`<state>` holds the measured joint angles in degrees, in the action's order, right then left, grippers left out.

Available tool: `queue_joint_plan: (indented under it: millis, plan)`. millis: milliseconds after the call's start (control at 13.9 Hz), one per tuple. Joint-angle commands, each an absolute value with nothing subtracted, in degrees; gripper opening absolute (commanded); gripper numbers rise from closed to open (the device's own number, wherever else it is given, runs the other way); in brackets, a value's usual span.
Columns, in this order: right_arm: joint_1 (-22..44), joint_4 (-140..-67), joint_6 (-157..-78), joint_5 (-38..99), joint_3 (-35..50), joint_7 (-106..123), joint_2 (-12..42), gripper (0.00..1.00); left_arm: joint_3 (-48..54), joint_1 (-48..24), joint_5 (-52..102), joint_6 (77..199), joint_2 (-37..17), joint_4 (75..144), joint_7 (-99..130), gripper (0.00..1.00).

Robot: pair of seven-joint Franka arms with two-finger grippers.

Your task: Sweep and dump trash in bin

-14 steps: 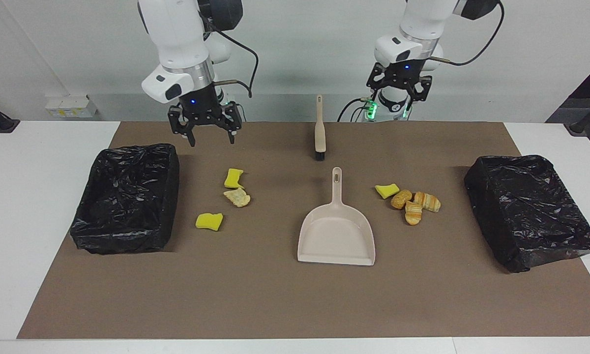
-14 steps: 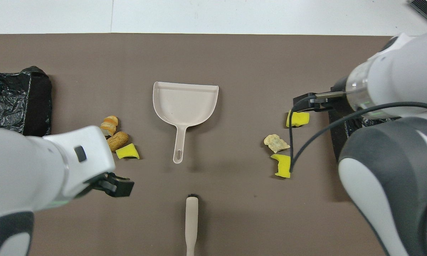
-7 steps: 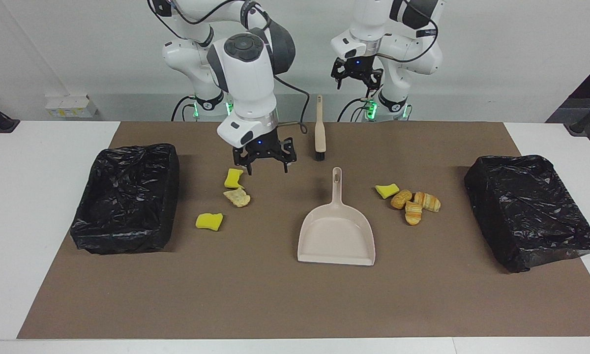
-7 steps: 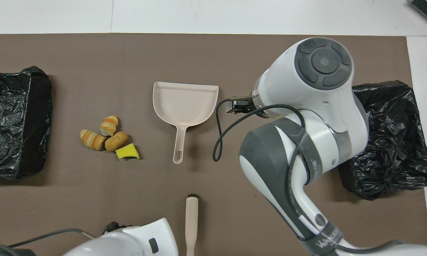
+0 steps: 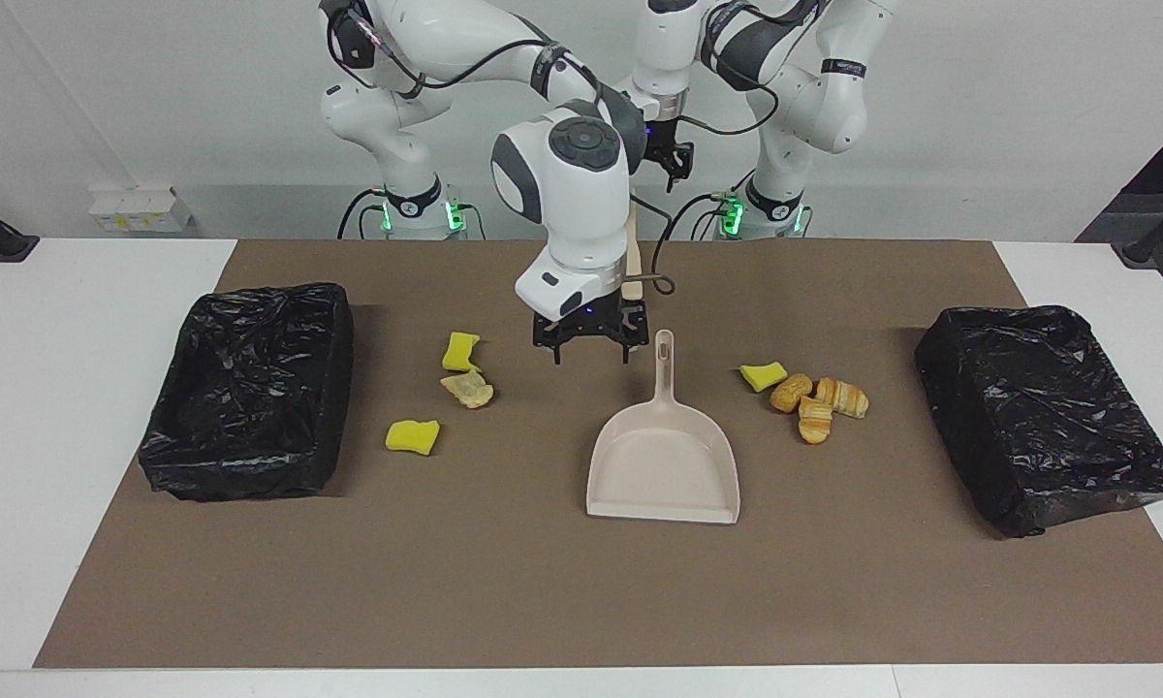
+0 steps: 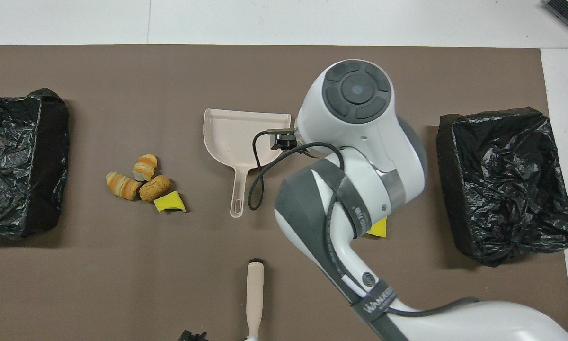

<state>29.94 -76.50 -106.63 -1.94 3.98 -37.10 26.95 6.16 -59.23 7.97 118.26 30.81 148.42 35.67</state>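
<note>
Facing view: 7 scraps (image 5: 467, 389), 2 bins (image 5: 247, 390).

The table (image 5: 78, 320) is white, and a flat brown mat (image 5: 543, 582) covers most of it. Two bins lined with glossy, crinkled black plastic stand on the mat, one (image 5: 252, 388) toward the right arm's end and one (image 5: 1042, 412) toward the left arm's end. The dustpan (image 5: 664, 465) and the brush (image 6: 254, 293) are plain beige, the brush with a black bristle tip. The trash is bright yellow sponge chunks (image 5: 413, 435) and golden-brown bread pieces (image 5: 814, 402), some striped orange and cream. The arms are white with grey joints; the right gripper (image 5: 589, 341) is black.
</note>
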Motion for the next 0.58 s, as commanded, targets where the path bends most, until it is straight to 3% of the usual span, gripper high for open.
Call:
queue_joint_plan:
  millis: [0, 504]
  plan:
    - [33.3, -72.4, -107.2, -4.9, 3.8, -43.0, 32.2, 1.0, 5.2, -64.7, 8.4, 128.0, 28.8, 154.1, 41.5, 1.0]
    - [37.3, -72.2, -110.6, -5.1, 3.9, -48.2, 36.1, 1.0, 5.2, -67.5, 8.4, 132.7, 21.4, 154.2, 46.3, 1.0]
